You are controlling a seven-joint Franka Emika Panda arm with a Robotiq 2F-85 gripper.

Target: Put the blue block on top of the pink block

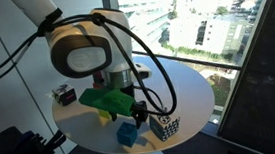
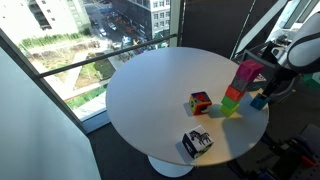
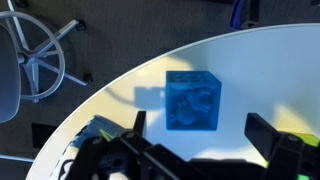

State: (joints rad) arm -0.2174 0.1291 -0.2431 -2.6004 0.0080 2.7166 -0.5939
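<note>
My round white counter [image 2: 150, 90] carries everything, and my pincer [image 3: 196, 122] hangs above it, spread wide and gripping nothing. The blue block [image 3: 193, 100] sits flat on the counter in line with that gap. In an exterior view the pink block [image 2: 247, 72] tops a coloured stack [image 2: 233, 103] at the counter's 2 o'clock.

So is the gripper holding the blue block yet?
No: in the wrist view the blue block sits on the table, the open gripper not touching it.
</note>
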